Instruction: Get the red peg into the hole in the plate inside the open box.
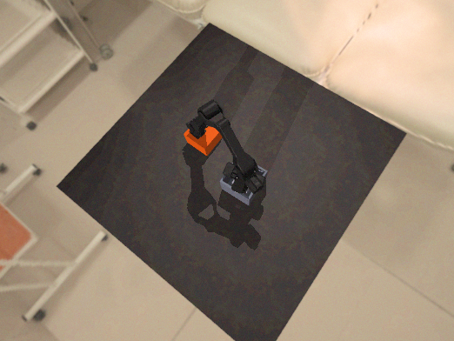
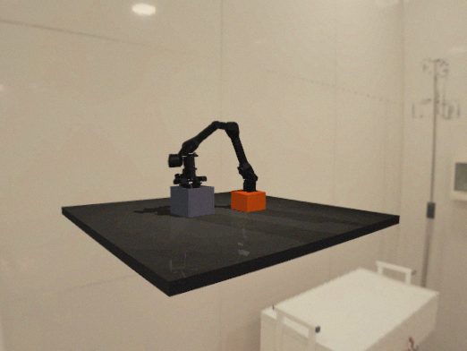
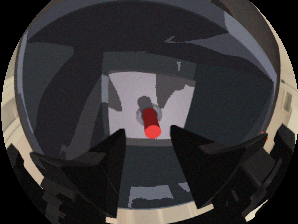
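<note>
The dark square tabletop carries everything. Over it arches the black arm, from an orange block set toward the top view's upper-left edge, roughly midway between the top and left corners. The grey-blue open box, larger than that block, sits near the middle, well in from every corner. Inside is a pale plate at the bottom – and the red peg rises from its ringed hole, slightly tilted; its depth I cannot tell. The gripper reaches in, fingertips spread either side of the peg – pinching nothing.
</note>
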Motion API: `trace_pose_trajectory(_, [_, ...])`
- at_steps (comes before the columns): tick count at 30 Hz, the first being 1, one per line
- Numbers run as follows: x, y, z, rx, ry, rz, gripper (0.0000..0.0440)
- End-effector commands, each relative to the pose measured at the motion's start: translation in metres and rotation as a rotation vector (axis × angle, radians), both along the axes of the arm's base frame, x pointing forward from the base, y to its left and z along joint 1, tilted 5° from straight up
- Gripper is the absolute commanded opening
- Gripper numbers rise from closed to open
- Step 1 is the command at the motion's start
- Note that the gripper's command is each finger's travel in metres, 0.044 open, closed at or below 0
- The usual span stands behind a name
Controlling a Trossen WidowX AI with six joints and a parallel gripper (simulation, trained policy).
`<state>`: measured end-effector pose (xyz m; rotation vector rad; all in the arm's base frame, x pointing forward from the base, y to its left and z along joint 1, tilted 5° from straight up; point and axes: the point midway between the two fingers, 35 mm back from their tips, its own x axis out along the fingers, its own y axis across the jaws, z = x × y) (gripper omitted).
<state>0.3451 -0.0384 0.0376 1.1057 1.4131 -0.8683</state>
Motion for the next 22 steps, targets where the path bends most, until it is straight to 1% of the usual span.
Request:
trace_pose_trajectory(1, [0.002, -0.003, 0.003, 0.035, 0.009, -0.007, 0.0211])
trace_pose_trajectory(22, [0.012, -0.019, 0.031, 0.12, -0.022, -0.063, 0.0274])
